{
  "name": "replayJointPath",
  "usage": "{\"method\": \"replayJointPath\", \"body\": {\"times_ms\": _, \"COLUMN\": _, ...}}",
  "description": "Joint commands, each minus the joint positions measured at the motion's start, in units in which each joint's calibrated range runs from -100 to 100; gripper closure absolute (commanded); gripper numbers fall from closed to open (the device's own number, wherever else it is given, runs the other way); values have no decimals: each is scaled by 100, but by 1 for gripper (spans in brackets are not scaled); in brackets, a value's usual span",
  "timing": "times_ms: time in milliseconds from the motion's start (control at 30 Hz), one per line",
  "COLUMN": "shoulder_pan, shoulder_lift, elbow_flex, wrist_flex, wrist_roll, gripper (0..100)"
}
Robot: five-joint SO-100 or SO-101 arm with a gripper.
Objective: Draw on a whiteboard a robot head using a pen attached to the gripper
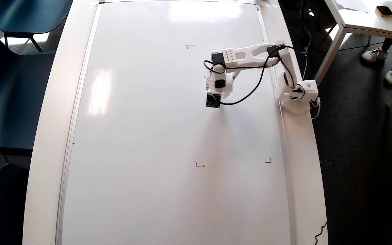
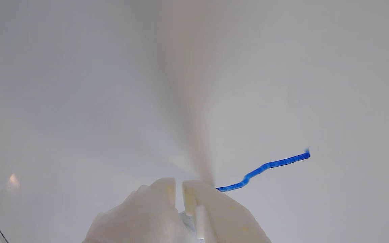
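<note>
**The first blue line of the robot head has just begun**

The big shiny white whiteboard (image 1: pixel 141 136) with its thin silver frame lies flat on the white tabletop (image 1: pixel 46 136). The small white plastic arm (image 1: pixel 250 54) with black motors and cables stands at the board's right edge in the overhead view and reaches in over the board. Its white claw-like gripper (image 2: pixel 179 189) points down at the board, below the top red corner mark (image 1: pixel 190 46) and well above the two lower red corner marks (image 1: pixel 199 165).

The drawing looks like it has only just started. In the wrist view there is one short, wobbly blue line (image 2: pixel 265 167) on the board. It runs from the fingers (image 2: pixel 214 209) off to the right. That is the only bit of the robot head so far; no closed outline and no shapes inside it.

The fingers are almost together, with only a thin gap. A little pale blue shows low between them, likely the slim pen (image 2: pixel 188 221), so they seem to be squeezing it. The tip is hidden.

Next, I think the arm must keep the pen pressed softly on the board and curve the line round into a head shape, staying inside the red marks.

The wrist view shows the blue line; in the overhead view the arm covers it. Only the overhead view shows the red marks and the whole board.
</note>
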State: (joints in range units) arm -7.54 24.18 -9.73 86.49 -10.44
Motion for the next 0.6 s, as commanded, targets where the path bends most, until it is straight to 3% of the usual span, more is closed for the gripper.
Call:
{"method": "replayJointPath", "body": {"times_ms": 0, "shoulder_pan": -16, "shoulder_lift": -460, "elbow_flex": 342, "wrist_flex": -13, "wrist_roll": 36, "gripper": 99}}
{"method": "replayJointPath", "body": {"times_ms": 567, "shoulder_pan": 36, "shoulder_lift": -1626, "elbow_flex": 2022, "wrist_flex": -21, "wrist_roll": 325, "gripper": 99}}
